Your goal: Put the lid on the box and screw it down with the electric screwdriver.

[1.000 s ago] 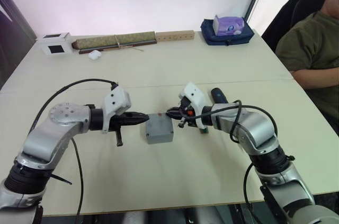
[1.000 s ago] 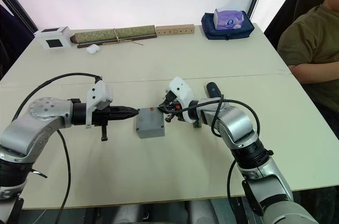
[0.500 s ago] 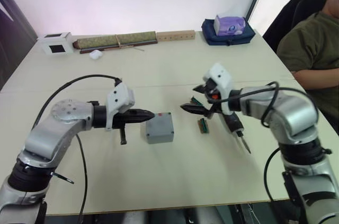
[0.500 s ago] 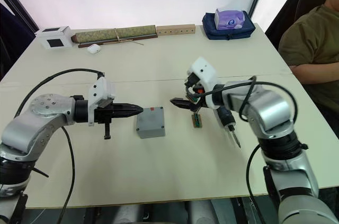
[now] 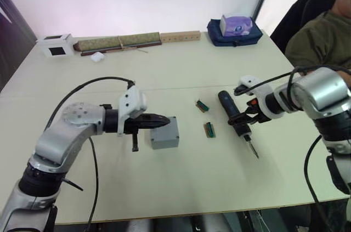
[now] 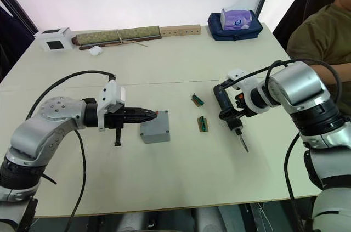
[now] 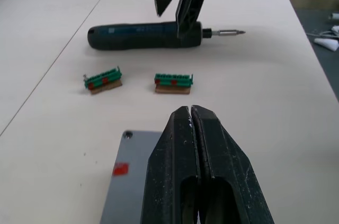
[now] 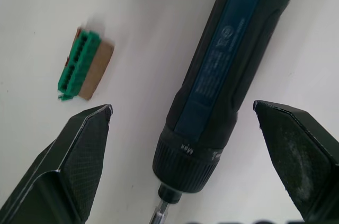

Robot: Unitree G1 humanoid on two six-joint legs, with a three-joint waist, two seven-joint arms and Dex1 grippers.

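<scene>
While the right gripper [image 8: 183,123] hangs with fingers spread wide to either side of the electric screwdriver [image 5: 235,116], the step in hand reads as fetching the tool; nothing is gripped yet.

- Right fingers [image 8: 69,160]: open, straddling the screwdriver's collar, tool lying flat on the table [image 5: 164,188], bit toward the near edge.
- Left gripper [image 6: 147,114]: fingers pressed together, empty, tips resting over the lid [image 7: 127,181].
- Lid: seated on the box [image 5: 165,133], red mark up, three corner screw holes showing.
- Box: mid-table, just beside the left fingertips.
- Two green connector blocks [image 5: 209,129] [image 5: 202,105]: between box and screwdriver, loose.
- Person [image 5: 323,40]: seated at the far right edge.

Next move, as judged: lower and close on the screwdriver body, then carry the bit to a corner hole while the left fingers steady the lid.

Change from a second ago: the right gripper, then close against the box's right side, has swung out to the screwdriver; the left fingers have crept onto the lid.
</scene>
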